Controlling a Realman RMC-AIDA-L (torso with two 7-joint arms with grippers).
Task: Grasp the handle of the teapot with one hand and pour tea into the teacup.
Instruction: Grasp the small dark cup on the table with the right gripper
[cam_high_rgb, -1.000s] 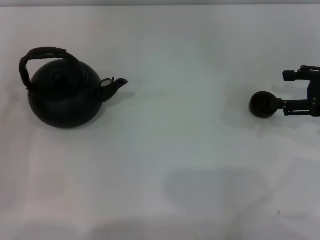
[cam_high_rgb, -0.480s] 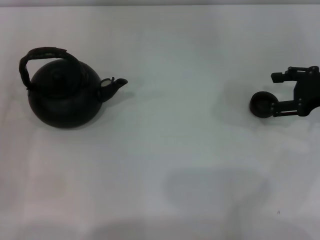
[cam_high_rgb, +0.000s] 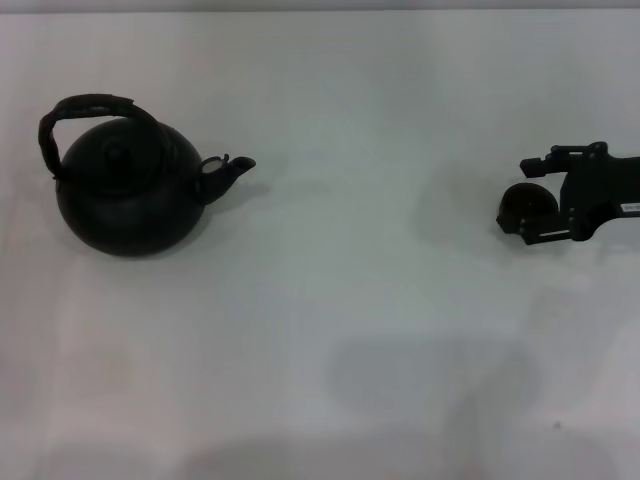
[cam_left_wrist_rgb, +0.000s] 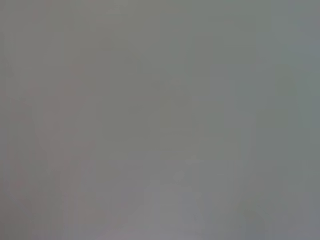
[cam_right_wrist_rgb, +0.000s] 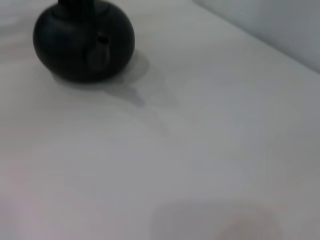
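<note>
The matte black teapot (cam_high_rgb: 128, 195) stands at the table's left, spout (cam_high_rgb: 230, 170) pointing right, with its arched wrapped handle (cam_high_rgb: 85, 108) upright over the lid. The right wrist view shows the teapot (cam_right_wrist_rgb: 84, 41) far off, spout toward the camera. The small black teacup (cam_high_rgb: 518, 210) sits at the right. My right gripper (cam_high_rgb: 526, 202) reaches in from the right edge, open, with one finger (cam_high_rgb: 540, 163) behind the cup and the other in front of it. I cannot tell whether they touch it. The left gripper is out of view; its wrist view is a blank grey.
The white table (cam_high_rgb: 350, 300) stretches bare between teapot and cup. A faint grey shadow patch (cam_high_rgb: 430, 375) lies near the front. In the right wrist view a pale wall (cam_right_wrist_rgb: 270, 25) rises beyond the table's far edge.
My right gripper has slid left along the table, so its fingers now straddle the teacup instead of ending at its right side. Teapot and cup have stayed put.
</note>
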